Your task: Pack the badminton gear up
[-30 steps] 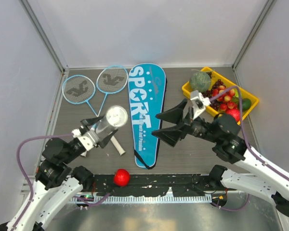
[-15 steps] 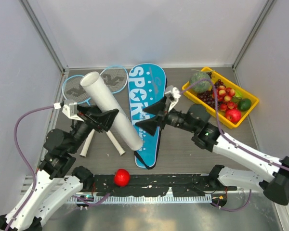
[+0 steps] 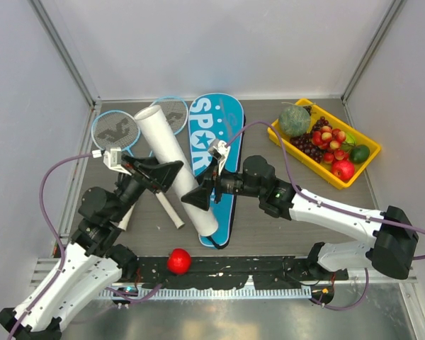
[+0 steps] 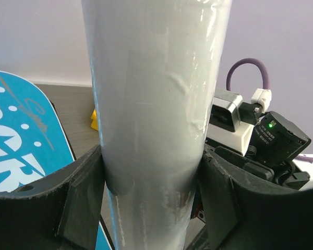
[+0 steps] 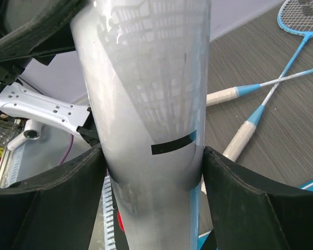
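Note:
The white cardboard tube (image 3: 176,170) slants across the table's left middle, its open end up toward the back left. My left gripper (image 3: 170,175) is shut on its middle (image 4: 156,94), both fingers pressed to its sides. My right gripper (image 3: 200,188) is shut on its lower part (image 5: 151,78). Two light-blue rackets (image 3: 117,132) lie crossed at the back left, their white handles (image 5: 244,133) left of the tube. The blue SPORT cover (image 3: 222,124) lies flat mid-table, also showing in the left wrist view (image 4: 21,135). No shuttlecocks are in view.
A yellow tray (image 3: 276,132) of fruit sits at the back right. A red ball (image 3: 178,261) rests at the table's near edge by the arm bases. Grey walls close off the left, back and right.
My right gripper reached left and closed round the tube's lower part. My left gripper swung the tube from pointing up at the camera into a slant and shifted it slightly right.

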Tool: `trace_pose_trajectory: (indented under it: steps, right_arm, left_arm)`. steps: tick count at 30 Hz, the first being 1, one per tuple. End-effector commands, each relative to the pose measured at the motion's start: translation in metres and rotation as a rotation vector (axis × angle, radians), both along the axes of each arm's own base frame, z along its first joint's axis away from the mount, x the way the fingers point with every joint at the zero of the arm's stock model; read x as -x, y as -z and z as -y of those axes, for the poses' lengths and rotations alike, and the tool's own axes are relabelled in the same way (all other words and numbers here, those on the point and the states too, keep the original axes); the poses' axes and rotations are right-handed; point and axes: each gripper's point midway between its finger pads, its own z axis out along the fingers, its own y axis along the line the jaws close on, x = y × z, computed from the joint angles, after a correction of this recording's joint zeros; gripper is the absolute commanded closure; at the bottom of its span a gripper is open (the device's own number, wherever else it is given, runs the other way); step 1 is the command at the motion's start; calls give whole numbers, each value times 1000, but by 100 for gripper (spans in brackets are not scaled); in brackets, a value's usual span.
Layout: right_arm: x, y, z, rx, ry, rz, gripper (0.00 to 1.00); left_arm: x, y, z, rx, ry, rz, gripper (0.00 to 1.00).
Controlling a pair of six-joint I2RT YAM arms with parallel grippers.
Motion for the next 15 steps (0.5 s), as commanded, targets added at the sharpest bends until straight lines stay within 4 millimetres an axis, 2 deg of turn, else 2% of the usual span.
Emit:
trace_pose_trajectory:
  steps: [1,2,3,4,7,9,10,11,14,15]
  right_arm:
    - [-9,-20,-4,-34,45,46,28]
    - [-11,-19,-4,-29,54,48,43]
    - [-15,-16,-3,-18,79,42,51]
    - [-20,-15,-1,-12,109,38,61]
    - [-32,-18,12,-14,179,49,70]
    - [-49,-14,28,6,252,41,73]
    - [-64,-13,39,16,310,32,74]
    - [-72,-7,50,48,342,15,73]
    - [-115,4,94,114,468,-11,75]
    - [-119,10,103,144,479,-9,75]
  left_arm:
    - [7,-30,-1,117,24,83,90]
    - [6,-28,0,113,28,81,89]
    - [5,-27,1,106,26,83,86]
    - [5,-24,2,92,25,83,78]
    - [0,-15,0,38,-3,64,46]
    - [-3,-7,-3,-10,-27,61,27]
    - [-4,-2,-4,-37,-36,61,8]
    - [-5,4,-5,-68,-48,56,1]
    - [-7,20,-11,-154,-79,52,1]
    - [-7,24,-13,-181,-90,56,0]
